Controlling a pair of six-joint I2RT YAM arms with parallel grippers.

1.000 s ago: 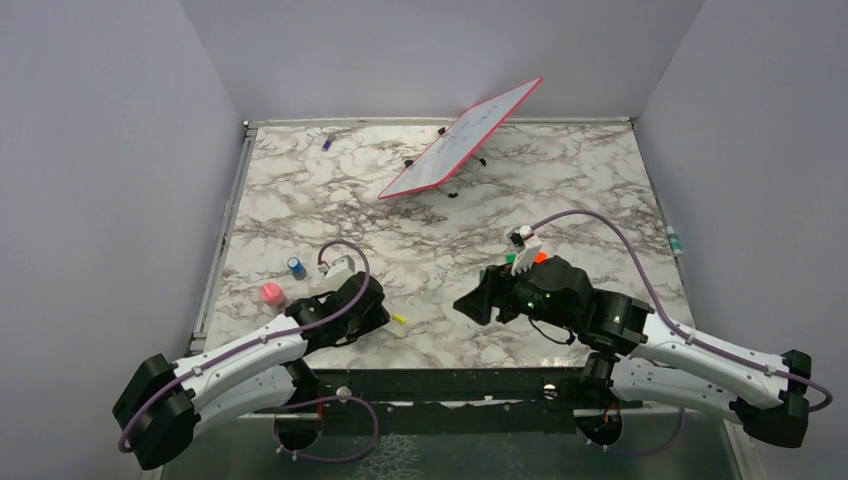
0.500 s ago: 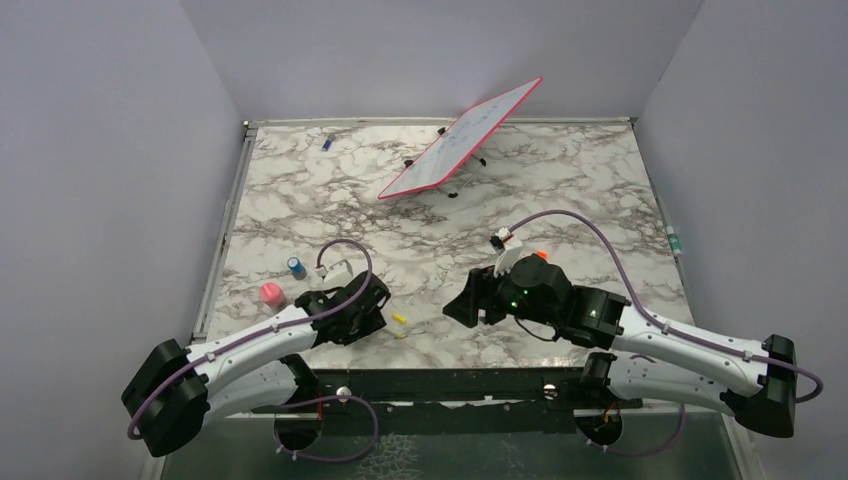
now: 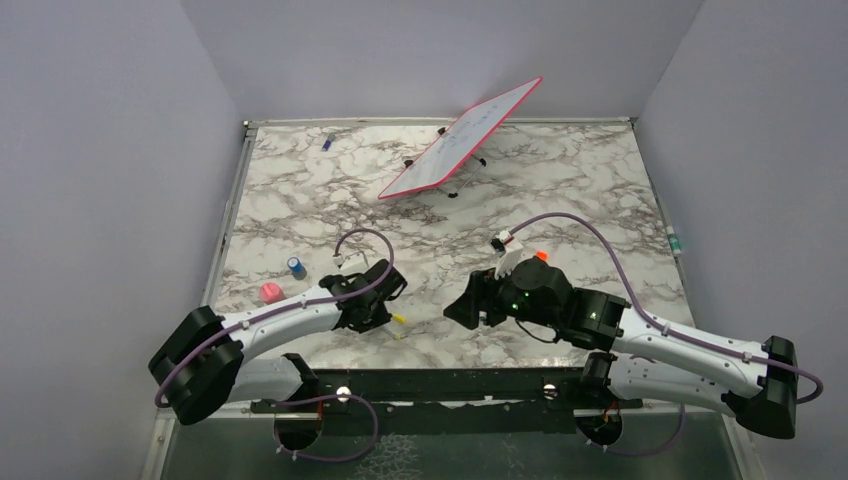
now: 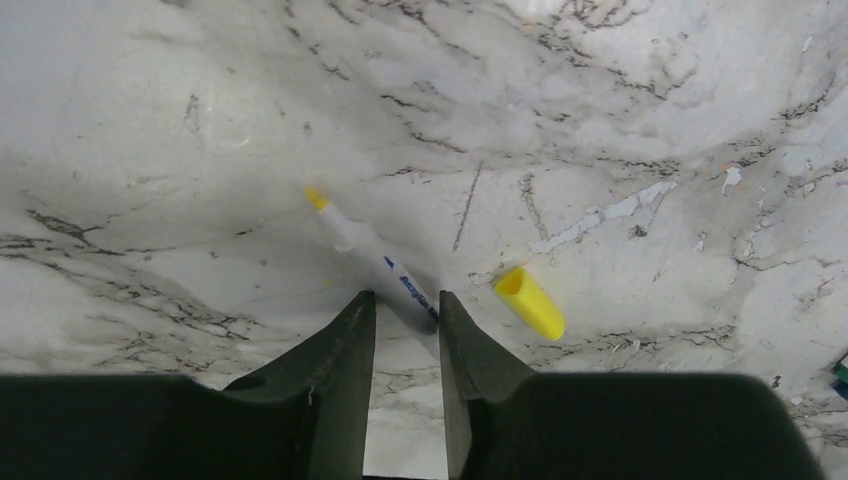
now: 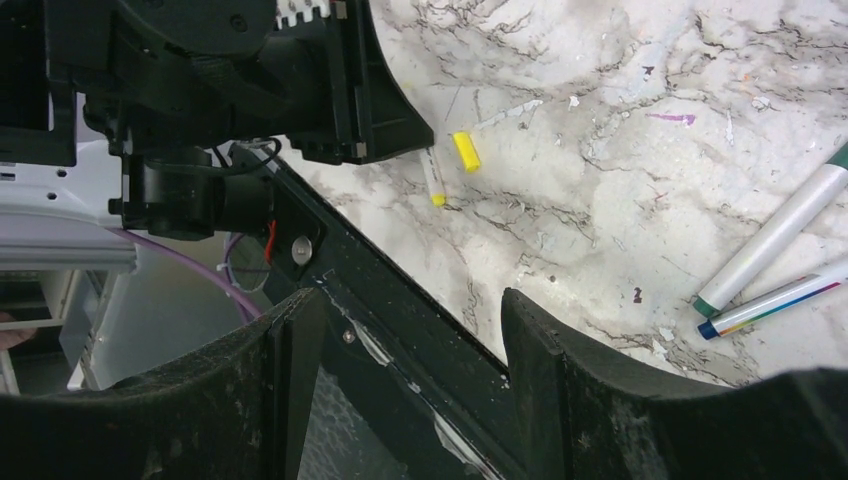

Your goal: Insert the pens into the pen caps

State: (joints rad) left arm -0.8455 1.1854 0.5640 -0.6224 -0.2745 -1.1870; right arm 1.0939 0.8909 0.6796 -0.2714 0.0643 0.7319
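Yellow-tipped pen (image 4: 362, 255): white barrel, uncapped, lying flat on the marble table (image 3: 320, 200) near the front edge, a little left of centre, nib pointing away from the left gripper (image 4: 405, 300). Its rear end sits between that gripper's fingertips, close against one finger with a sliver of space at the other. The jaws stand narrow about the barrel, and whether they actually clamp it cannot be told. Yellow cap (image 4: 530, 302): on its side just beside the pen, apart from both pen and fingers, open mouth turned toward the far side of the table. Right gripper (image 5: 405, 295): near pen and cap on their right, above the black front rail (image 5: 345, 255), fingers spread wide with nothing between them. Right wrist view records two more pens lying side by side and roughly parallel, well apart from the yellow cap: a green-ended pen (image 5: 775, 235) with a white barrel and a thinner blue-ended pen (image 5: 770, 300). An orange-tipped item (image 3: 541, 256) shows just behind the right wrist, too small to identify. Toward the left edge stand a small blue cap (image 3: 296, 266) and, near it, a pink round object (image 3: 270, 292). A small purple-blue item (image 3: 327, 142) lies at the far left corner. A red-framed whiteboard (image 3: 460, 140) is propped at a tilt at the far centre. A small green item (image 3: 673, 240) lies at the right edge, off the marble
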